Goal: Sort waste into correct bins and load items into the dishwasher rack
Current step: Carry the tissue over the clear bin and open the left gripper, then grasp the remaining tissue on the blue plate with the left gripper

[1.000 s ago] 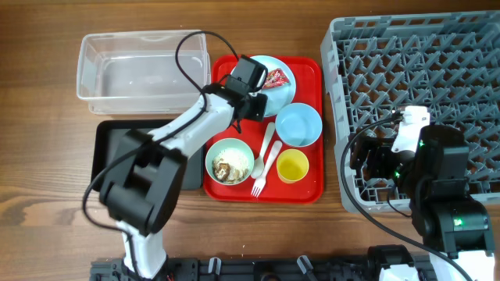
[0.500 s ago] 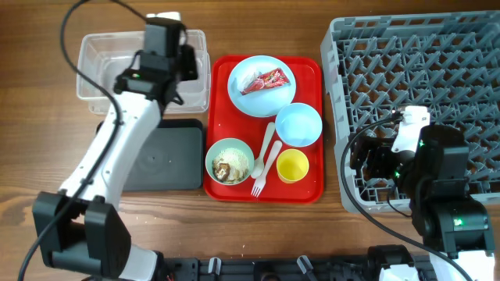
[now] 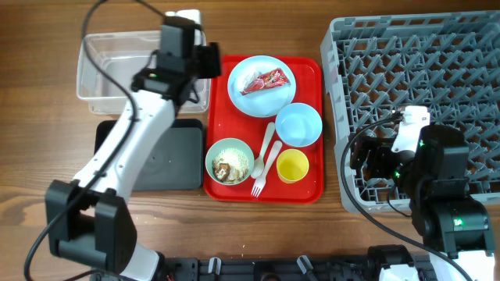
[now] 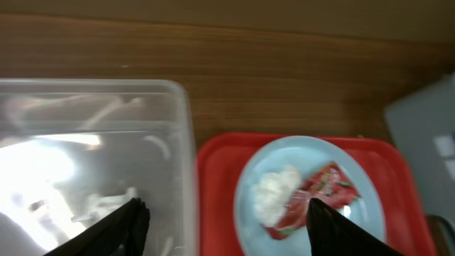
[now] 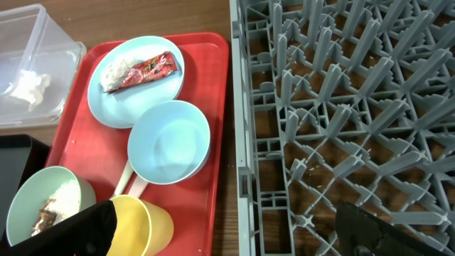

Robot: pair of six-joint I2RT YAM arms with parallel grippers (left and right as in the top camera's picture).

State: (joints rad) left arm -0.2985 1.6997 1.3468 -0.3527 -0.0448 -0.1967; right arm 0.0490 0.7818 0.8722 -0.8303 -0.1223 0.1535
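My left gripper [image 3: 201, 61] [image 4: 227, 231] hangs open and empty over the right rim of the clear tub [image 3: 117, 70] [image 4: 85, 142]. A crumpled white tissue [image 5: 28, 84] lies inside that tub. On the light blue plate [image 3: 262, 97] [image 4: 313, 213] lie the red wrapper [image 3: 267, 79] [image 4: 320, 195] and a white clump [image 4: 276, 195]. The pale green bowl [image 3: 230, 161] holds food scraps. The blue bowl [image 3: 298, 125], yellow cup [image 3: 293, 165], spoon [image 3: 269, 144] and fork [image 3: 258, 178] rest on the red tray. My right gripper [image 3: 373, 165] [image 5: 234, 238] stays open over the front left edge of the dishwasher rack [image 3: 422, 78] [image 5: 341, 107].
The red serving tray [image 3: 312, 70] sits between the tub and the rack. The black tray [image 3: 156, 164] lies in front of the tub, partly under my left arm. Bare wood runs along the table's front and left.
My left gripper left the plate, swung over the tub, opened, and has now shifted right toward the tray. The right arm has not moved.
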